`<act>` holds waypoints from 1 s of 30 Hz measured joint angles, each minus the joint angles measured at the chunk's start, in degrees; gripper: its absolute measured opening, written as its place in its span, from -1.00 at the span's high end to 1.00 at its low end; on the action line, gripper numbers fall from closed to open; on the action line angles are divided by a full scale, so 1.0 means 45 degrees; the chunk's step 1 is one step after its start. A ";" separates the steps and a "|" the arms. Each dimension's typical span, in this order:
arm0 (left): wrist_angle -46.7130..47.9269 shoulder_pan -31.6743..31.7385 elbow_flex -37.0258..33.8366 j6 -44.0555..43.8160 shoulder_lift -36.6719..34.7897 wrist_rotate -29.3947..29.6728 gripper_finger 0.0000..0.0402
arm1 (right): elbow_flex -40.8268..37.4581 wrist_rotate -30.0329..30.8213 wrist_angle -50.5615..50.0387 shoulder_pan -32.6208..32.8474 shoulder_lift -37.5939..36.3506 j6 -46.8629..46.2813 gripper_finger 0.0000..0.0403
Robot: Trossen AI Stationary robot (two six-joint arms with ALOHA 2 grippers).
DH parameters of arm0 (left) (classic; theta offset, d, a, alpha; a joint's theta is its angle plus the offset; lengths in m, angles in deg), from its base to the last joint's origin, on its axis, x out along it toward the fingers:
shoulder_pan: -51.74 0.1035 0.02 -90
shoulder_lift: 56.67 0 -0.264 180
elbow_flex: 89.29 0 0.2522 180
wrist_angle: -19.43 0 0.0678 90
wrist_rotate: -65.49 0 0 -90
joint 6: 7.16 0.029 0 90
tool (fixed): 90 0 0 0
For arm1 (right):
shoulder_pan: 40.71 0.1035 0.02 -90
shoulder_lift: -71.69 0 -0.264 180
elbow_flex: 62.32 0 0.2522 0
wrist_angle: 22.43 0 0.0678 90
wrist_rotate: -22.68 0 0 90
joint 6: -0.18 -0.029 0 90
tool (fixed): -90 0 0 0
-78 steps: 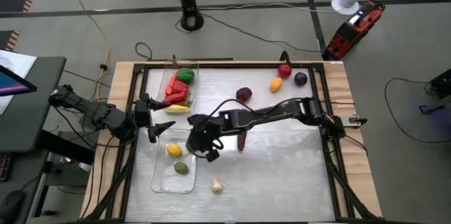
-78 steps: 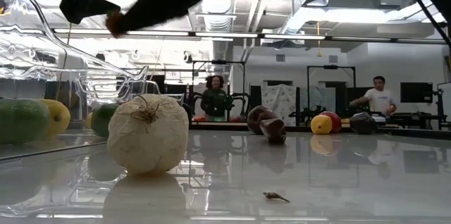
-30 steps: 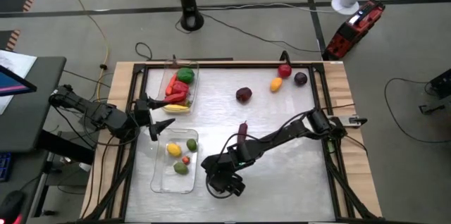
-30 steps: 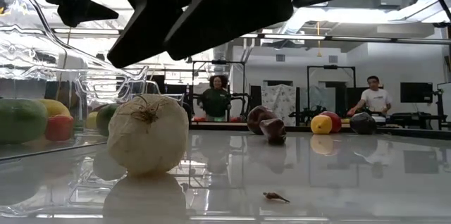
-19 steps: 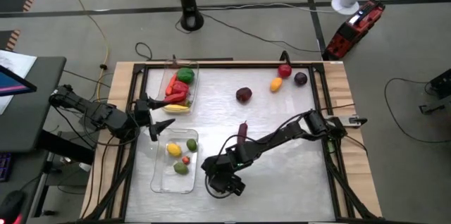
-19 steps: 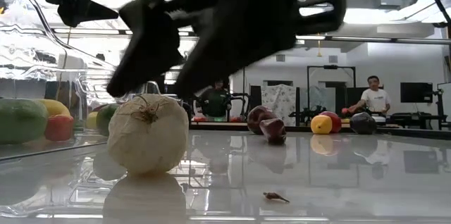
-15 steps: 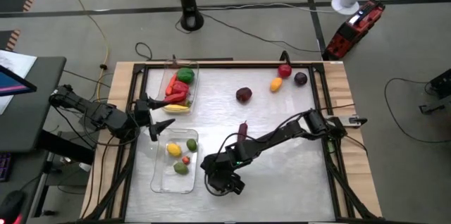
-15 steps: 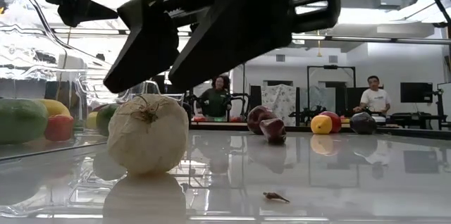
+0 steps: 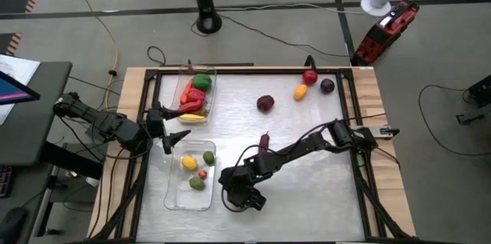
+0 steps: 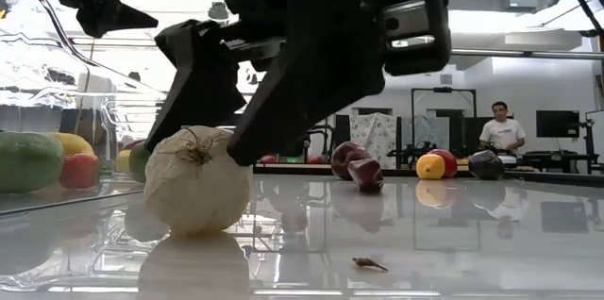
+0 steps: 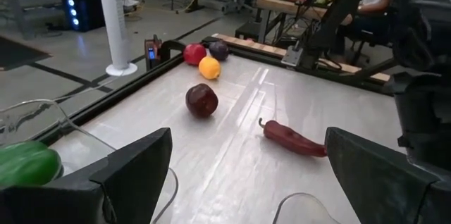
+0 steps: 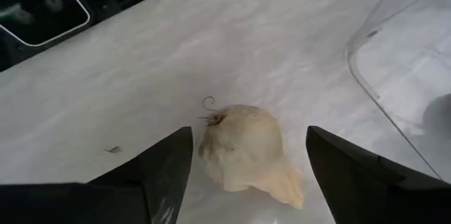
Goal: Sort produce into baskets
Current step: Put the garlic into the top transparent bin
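Observation:
The white garlic lies on the table just right of the near clear basket. That basket holds yellow, green and small red fruits. My right gripper is open and low over the garlic. One finger stands on each side of it, with a narrow gap showing at both. In the high view the gripper hides the garlic. The far basket holds green, red and yellow peppers. My left gripper waits open between the two baskets at the table's left edge.
Loose produce lies farther back: a dark red chili mid-table, a dark red fruit, and a yellow, a red and a purple piece at the far right. People stand in the room beyond the table.
My right gripper has come down over the garlic, so that its fingers now stand on either side of it. The garlic has stayed where it was.

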 joint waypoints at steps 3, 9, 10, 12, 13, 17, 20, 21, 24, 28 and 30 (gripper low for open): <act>0.0005 0.0000 0.0000 -0.0070 -0.0002 -0.0005 -0.80 | 0.0005 -0.0052 -0.0015 -0.0086 0.0163 -0.0026 -0.44; 0.0005 -0.0004 0.0000 -0.0149 -0.0002 -0.0010 -0.80 | 0.0000 0.0054 0.0039 -0.0021 0.0176 0.0018 -0.31; 0.0005 -0.0001 0.0000 -0.0149 -0.0002 -0.0010 -0.80 | 0.0000 0.0124 0.0020 -0.0018 0.0176 0.0067 -0.28; 0.0002 -0.0004 0.0000 -0.0149 -0.0005 -0.0010 -0.80 | 0.0000 0.0160 0.0008 -0.0021 0.0176 0.0171 -0.19; 0.0000 -0.0003 0.0000 -0.0149 -0.0005 -0.0010 -0.80 | 0.0000 0.0182 0.0032 -0.0023 0.0176 0.0182 -0.14; 0.0005 0.0000 0.0000 -0.0153 -0.0005 -0.0014 -0.80 | 0.0000 0.0225 0.0019 -0.0033 0.0176 0.0147 0.06; -0.0002 -0.0001 0.0000 -0.0233 -0.0005 -0.0171 -0.80 | 0.0112 0.0500 -0.0442 -0.0028 0.0093 0.0080 0.16; -0.0011 -0.0002 0.0000 -0.0258 -0.0005 -0.0266 -0.80 | 0.0260 0.0849 -0.1026 -0.0024 0.0015 0.0108 0.17; -0.0027 -0.0003 0.0000 -0.0320 -0.0005 -0.0345 -0.80 | 0.0961 0.2095 -0.2974 -0.0117 -0.0257 0.0271 0.17; -0.0191 -0.0002 0.0000 -0.0222 -0.0024 -0.0341 -0.80 | 0.2120 0.2990 -0.5137 -0.0436 -0.0487 0.0309 0.11; -0.0350 -0.0004 0.0000 -0.0154 -0.0032 -0.0345 -0.80 | 0.2613 0.3620 -0.6013 -0.0610 -0.0533 0.0301 0.10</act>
